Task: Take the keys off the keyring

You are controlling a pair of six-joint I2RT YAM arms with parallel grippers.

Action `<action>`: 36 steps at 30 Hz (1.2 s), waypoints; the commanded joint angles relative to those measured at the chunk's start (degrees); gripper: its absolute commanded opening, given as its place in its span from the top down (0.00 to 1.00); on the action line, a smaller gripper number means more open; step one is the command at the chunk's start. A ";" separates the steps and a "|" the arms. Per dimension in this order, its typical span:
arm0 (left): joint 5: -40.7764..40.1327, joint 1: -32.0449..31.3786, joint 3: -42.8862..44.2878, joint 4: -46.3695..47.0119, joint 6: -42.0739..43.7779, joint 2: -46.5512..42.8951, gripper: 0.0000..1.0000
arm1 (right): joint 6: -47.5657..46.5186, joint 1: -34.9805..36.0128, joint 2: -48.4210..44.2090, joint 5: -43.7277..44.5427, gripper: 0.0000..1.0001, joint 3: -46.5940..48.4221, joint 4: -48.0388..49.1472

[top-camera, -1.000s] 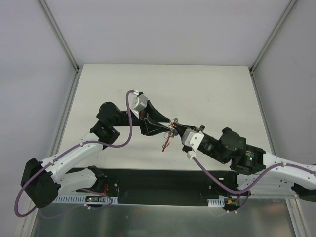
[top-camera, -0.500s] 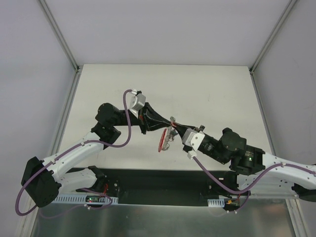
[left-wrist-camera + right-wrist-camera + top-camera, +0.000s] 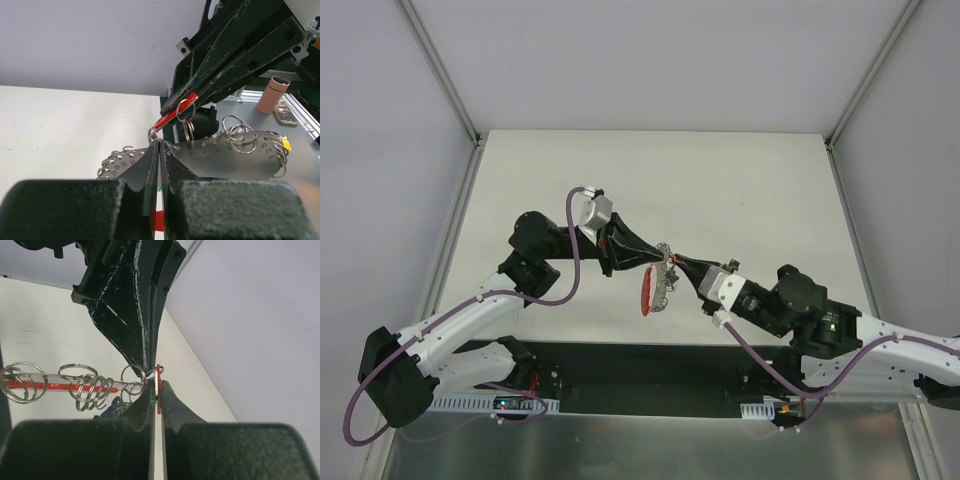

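Keyring (image 3: 646, 291), where is it right now?

Up in the air over the middle of the tabletop (image 3: 740, 180), held between the two arms and resting on nothing.

Who has hold of it?

The right fingers (image 3: 141, 410) are clenched on its red band (image 3: 167, 119). In the right wrist view the band runs straight up between them. The left fingers (image 3: 145, 167) are pressed tight together too, their tips meeting at a small wire ring (image 3: 152, 133) on the near edge of the bunch. Whether that ring is truly caught between them, I cannot tell.

So has anything come off?

Not that I can see. A long flat silvery plate with numbers along its edge hangs in the bunch, threaded with many little wire rings. I can't pick out the keys among them, and nothing loose shows on the tabletop.

Your judgement on progress?

Early. The hold is set up on both sides, but the actual working-off of the keys looks to be all to come.
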 commanded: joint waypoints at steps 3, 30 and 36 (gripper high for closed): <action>2.92 -0.47 0.63 0.21 2.82 -2.62 0.88 | 0.82 -0.32 -2.57 1.56 0.99 0.28 3.32; 7.58 -2.05 3.80 5.57 0.36 1.60 0.68 | 0.73 -0.32 -2.66 -0.82 0.99 1.25 4.90; 6.53 -2.23 3.62 6.27 0.28 2.48 0.67 | 0.73 -0.32 -2.92 -1.08 0.99 1.16 4.99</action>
